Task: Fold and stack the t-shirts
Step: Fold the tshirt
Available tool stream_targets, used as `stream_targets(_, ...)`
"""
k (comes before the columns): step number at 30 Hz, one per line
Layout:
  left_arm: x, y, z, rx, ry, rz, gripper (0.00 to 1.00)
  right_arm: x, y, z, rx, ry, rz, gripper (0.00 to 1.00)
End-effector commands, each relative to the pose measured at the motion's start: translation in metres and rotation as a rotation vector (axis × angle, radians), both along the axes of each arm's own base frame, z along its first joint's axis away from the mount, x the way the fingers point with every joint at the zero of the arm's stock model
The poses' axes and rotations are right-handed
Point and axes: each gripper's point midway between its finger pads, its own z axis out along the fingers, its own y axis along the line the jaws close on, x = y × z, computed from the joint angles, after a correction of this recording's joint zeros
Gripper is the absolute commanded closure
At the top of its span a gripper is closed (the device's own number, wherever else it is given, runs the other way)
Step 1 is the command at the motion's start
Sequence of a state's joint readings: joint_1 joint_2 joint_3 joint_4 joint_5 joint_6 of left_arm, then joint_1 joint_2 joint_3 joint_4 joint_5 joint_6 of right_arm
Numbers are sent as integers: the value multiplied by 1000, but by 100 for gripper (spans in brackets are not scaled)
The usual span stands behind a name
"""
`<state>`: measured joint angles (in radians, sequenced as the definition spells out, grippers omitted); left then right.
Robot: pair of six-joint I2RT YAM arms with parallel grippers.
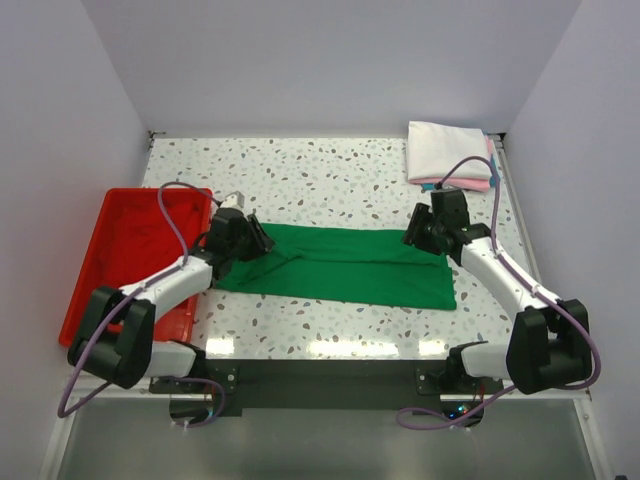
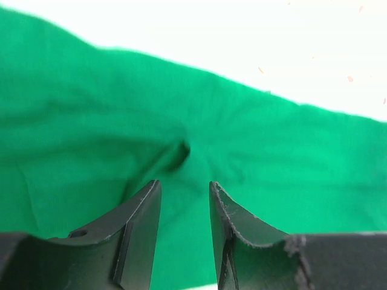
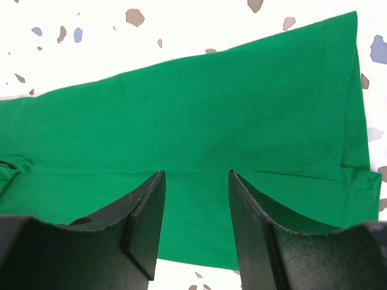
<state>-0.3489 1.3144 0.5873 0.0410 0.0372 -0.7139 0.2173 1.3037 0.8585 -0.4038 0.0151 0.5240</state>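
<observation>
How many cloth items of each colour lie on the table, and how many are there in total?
Green t-shirt: 1
White folded t-shirt: 1
Pink folded t-shirt: 1
Light blue folded t-shirt, only an edge showing: 1
Total: 4

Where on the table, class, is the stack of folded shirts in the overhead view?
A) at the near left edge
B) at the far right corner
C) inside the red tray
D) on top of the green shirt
B: the folded stack, white on top, lies at the far right corner of the table, apart from the green t-shirt and the red tray.
</observation>
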Motion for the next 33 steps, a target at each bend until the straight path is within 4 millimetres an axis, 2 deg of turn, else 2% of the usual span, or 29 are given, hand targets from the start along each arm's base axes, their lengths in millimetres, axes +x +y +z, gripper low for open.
stream_targets(1,34,7,14,33,-55,88,58,7,2,19,9,-68,1,50)
stream_targets(4,45,4,9,53,-50,72,59,7,2,22,12,-73,5,50)
stream_targets(9,49,-2,-7,72,-22,34,59,8,2,25,7,-78,7,50)
stream_targets(18,40,-16,-11,9,-41,-47,63,6,2,22,8,-73,5,50)
stream_targets(26,35,-24,-18,-11,-22,-87,76,6,1,24,5,-77,1,51)
stream_targets(27,35,-24,-17,-13,-23,-89,80,5,1,24,2,-74,1,51)
stream_targets(33,29,-30,-4,-36,-48,-120,88,4,0,24,2,-77,0,51)
